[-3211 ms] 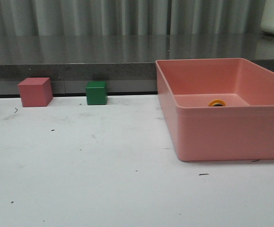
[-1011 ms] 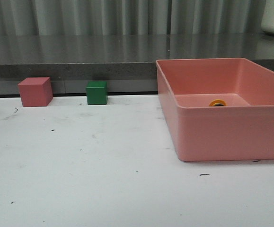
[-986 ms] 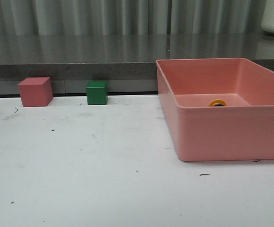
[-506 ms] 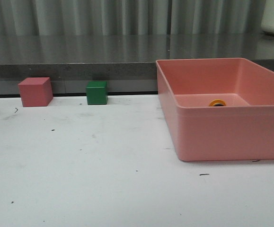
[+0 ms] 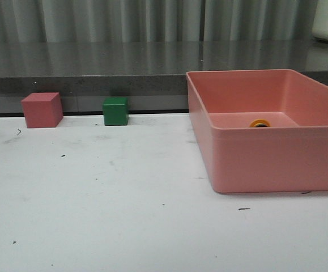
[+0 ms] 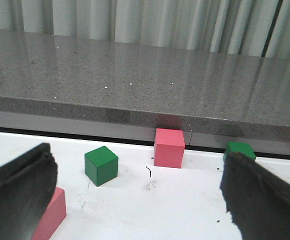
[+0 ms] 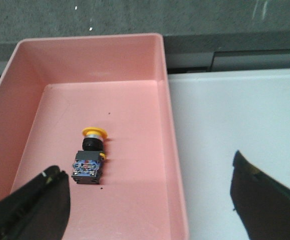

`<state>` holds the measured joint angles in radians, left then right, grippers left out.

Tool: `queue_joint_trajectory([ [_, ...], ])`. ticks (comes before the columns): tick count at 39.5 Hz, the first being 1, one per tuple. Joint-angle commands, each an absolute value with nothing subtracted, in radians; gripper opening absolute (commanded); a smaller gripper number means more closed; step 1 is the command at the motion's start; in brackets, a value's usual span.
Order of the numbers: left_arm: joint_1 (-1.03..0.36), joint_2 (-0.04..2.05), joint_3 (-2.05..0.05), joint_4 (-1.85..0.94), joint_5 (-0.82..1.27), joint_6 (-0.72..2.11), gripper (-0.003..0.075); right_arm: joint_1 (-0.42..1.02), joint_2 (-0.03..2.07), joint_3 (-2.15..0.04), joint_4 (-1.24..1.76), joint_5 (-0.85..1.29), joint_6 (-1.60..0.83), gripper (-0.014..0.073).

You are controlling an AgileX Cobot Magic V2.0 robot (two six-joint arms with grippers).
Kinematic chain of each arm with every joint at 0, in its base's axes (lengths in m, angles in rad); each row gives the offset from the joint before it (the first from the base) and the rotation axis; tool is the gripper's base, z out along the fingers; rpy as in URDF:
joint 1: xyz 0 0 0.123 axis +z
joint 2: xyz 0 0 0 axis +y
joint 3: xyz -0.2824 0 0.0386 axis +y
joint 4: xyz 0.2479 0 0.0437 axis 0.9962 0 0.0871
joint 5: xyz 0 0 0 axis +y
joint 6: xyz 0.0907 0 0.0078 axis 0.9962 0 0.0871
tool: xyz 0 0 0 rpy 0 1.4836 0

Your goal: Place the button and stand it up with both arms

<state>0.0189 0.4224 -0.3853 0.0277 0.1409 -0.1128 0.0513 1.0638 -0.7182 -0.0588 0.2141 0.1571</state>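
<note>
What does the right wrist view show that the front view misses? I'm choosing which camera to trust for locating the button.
Only the right wrist view shows the whole button, lying on its side on the bin floor with its black-and-blue base exposed, and the right tool, open above the bin. Only the front view shows the pink cube and green cube at the table's far edge. Both show the pink bin and the button's yellow cap.
</note>
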Motion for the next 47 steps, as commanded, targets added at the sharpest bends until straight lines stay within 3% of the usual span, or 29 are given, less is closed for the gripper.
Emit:
queue_joint_trajectory([
  [1,0.019,0.434,-0.425,0.028,0.065,-0.120,0.0640,0.115,1.192,-0.841,-0.061,0.164,0.151,0.0661],
  [7,0.019,0.434,-0.425,0.028,0.065,-0.120,0.0640,0.176,1.370,-1.012,-0.053,0.289,0.161,0.0661],
  [19,0.019,0.434,-0.425,0.028,0.065,-0.120,0.0640,0.167,1.734,-1.367,-0.051,0.640,0.221,0.0661],
  [36,0.019,0.434,-0.425,0.028,0.065,-0.120,0.0640,0.167,1.991,-1.548,0.046,0.690,0.284,0.0660],
  [41,0.019,0.434,-0.425,0.028,0.065,-0.120,0.0640,0.167,2.020,-1.551,0.086,0.687,0.284,0.0578],
  [47,0.019,0.434,-0.425,0.028,0.065,-0.120,0.0640,0.167,2.019,-1.551,0.086,0.684,0.284,0.0358],
])
